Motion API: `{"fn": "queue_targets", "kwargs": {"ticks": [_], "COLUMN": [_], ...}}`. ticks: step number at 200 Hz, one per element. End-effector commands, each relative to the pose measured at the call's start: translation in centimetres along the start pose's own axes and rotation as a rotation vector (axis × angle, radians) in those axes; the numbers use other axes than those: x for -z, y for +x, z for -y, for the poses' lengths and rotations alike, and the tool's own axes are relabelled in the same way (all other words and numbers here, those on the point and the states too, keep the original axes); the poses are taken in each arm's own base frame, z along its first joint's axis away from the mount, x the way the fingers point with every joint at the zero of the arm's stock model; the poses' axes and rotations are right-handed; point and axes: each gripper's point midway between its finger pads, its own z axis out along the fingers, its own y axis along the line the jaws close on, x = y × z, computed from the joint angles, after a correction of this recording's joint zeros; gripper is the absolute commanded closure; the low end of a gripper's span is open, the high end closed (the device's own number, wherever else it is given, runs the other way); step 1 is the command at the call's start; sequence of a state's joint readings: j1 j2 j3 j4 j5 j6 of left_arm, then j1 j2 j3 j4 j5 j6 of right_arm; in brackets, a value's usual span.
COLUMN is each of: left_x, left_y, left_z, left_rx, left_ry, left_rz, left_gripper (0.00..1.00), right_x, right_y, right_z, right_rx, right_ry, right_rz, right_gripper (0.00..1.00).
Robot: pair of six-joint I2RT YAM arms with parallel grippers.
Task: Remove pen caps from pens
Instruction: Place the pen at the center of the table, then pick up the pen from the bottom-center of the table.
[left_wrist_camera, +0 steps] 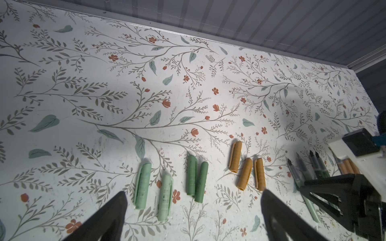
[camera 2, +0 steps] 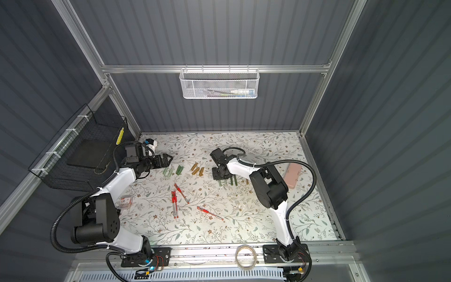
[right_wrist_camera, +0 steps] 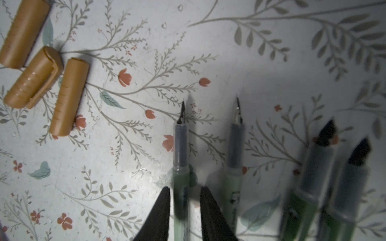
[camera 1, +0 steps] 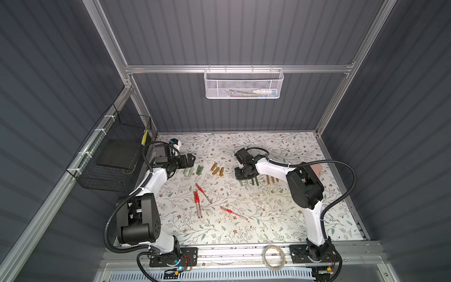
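Note:
My right gripper (right_wrist_camera: 184, 187) stands open low over the table, a green pen (right_wrist_camera: 181, 146) lying uncapped between its fingers with a gap on each side. Three more uncapped green pens (right_wrist_camera: 236, 146) lie beside it. Gold-brown pen caps (right_wrist_camera: 69, 96) rest nearby. In both top views the right gripper (camera 1: 240, 177) (camera 2: 218, 177) covers the green pens' (camera 1: 249, 182) upper ends, with gold-brown pens (camera 1: 272, 180) beside them. My left gripper (left_wrist_camera: 193, 192) is wide open and holds nothing. It hovers over loose green caps (left_wrist_camera: 166, 198). Several red-banded pens (camera 1: 197, 202) lie mid-table.
A white mesh basket (camera 1: 244, 84) hangs on the back rail and a black wire basket (camera 1: 112, 156) on the left wall. A tape roll (camera 1: 273, 256) sits on the front rail. A pink case (camera 2: 292, 175) lies behind the right arm, a small clear box (camera 2: 125, 202) by the left arm.

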State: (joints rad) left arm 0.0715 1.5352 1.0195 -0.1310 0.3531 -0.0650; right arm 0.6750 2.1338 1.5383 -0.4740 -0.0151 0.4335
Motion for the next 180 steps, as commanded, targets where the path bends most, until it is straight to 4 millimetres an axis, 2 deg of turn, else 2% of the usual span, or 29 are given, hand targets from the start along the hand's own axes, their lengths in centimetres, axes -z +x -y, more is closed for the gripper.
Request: {"fn": "queue_targets", "kwargs": {"ticks": [1, 36, 55, 73, 91, 120, 158, 180], "left_x": [0.8, 0.8, 0.7, 0.5, 0.2, -0.2, -0.5, -0.6], "left_y": [-0.4, -0.5, -0.4, -0.3, -0.2, -0.1, 0.1, 0.2], "left_z": [0.3, 0.4, 0.4, 0.3, 0.4, 0.3, 0.3, 0.3], "left_rx": [0.007, 0.016, 0.017, 0.022, 0.029, 0.044, 0.047, 0.050], "left_ry": [0.013, 0.019, 0.026, 0.025, 0.035, 0.042, 0.051, 0.053], "left_rz": [0.028, 0.026, 0.026, 0.017, 0.017, 0.002, 0.000, -0.006], "left_gripper": [0.00, 0.00, 0.00, 0.00, 0.00, 0.00, 0.00, 0.00], "right_x": [2.1, 7.0, 8.6, 9.8, 10.0, 10.2, 9.9, 9.6], "right_y": [-0.5, -0.9, 0.4, 2.6, 5.1, 7.4, 10.8, 13.3], "right_z": [-0.3, -1.7, -2.2, -2.7, -2.3, -2.1, -5.0, -5.9], "right_rx": [0.013, 0.045, 0.055, 0.094, 0.114, 0.106, 0.260, 0.346], "right_ry": [-0.002, -0.068, -0.116, -0.134, -0.130, -0.146, -0.192, -0.179], "right_rz": [0.028, 0.135, 0.141, 0.135, 0.116, 0.083, 0.039, -0.006], "right_gripper": [0.71, 0.70, 0.70, 0.69, 0.69, 0.68, 0.58, 0.56]}}
